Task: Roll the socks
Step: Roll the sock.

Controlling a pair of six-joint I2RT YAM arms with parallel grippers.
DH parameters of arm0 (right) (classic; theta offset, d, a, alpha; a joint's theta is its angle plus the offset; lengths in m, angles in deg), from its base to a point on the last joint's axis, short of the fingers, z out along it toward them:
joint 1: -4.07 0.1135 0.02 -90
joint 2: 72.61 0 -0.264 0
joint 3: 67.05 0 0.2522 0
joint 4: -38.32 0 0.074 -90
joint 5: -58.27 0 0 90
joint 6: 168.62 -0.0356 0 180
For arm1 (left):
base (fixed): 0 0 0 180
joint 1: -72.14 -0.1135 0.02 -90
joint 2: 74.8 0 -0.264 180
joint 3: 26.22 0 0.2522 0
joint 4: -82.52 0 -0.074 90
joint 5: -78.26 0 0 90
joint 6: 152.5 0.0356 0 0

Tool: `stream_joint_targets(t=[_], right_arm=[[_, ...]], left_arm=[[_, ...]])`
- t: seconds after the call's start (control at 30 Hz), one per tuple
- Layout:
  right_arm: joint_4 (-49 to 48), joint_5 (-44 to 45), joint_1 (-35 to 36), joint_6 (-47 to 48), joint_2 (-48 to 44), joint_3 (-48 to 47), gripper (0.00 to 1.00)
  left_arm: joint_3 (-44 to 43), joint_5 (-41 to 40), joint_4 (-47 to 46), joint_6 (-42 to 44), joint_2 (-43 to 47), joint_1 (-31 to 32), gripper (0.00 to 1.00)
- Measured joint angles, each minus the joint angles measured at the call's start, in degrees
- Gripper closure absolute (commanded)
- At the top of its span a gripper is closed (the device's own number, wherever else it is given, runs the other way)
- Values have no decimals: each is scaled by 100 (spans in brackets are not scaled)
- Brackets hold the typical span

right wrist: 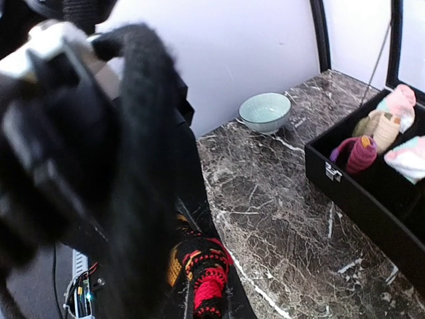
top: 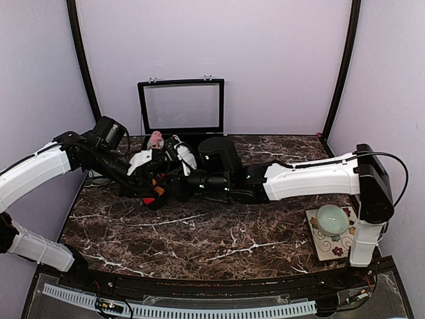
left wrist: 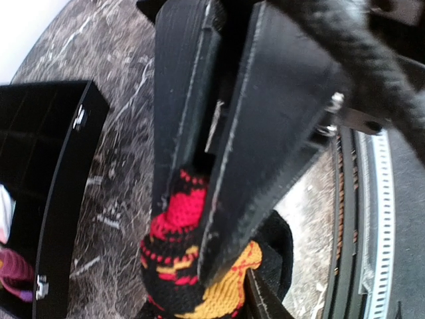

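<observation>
The black argyle sock, with red and yellow diamonds, is bunched into a roll at the left back of the marble table. Both grippers meet on it. In the left wrist view the sock fills the narrow gap between my left gripper's black fingers. My left gripper comes in from the left. In the right wrist view my right gripper is shut on the sock, which bulges out above its fingers. My right gripper reaches across from the right. I cannot pick out the pink spotted sock with certainty.
A black box with its lid up stands at the back, close behind the grippers. The box holds a tan roll with a pink top, a magenta roll and pale teal-pink fabric. A pale green bowl sits on a patterned mat at the right.
</observation>
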Motion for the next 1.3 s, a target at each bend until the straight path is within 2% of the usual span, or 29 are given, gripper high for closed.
stream_joint_targets(t=[0.23,0.5,0.67,0.83,0.97,1.07,1.3], right_arm=[[138,476,129,-243,160,-52,100],[-7,831,240,420,116,55,100],[98,1318,262,938,-26,387,100],[474,1814,269,1355,-26,505,100],[562,2046,317,1438,-26,492,100],[634,2118,328,1231,-22,385,100],[382,1987,326,306,146,-114,100]], left_arm=[[223,-365,-103,-2,-31,98,66],[227,-719,-76,28,337,188,63],[-39,-525,188,153,337,205,62],[-409,-13,470,210,74,160,56],[-411,229,518,280,-11,87,3],[-188,232,361,225,46,96,1],[168,-459,-289,57,177,205,1]])
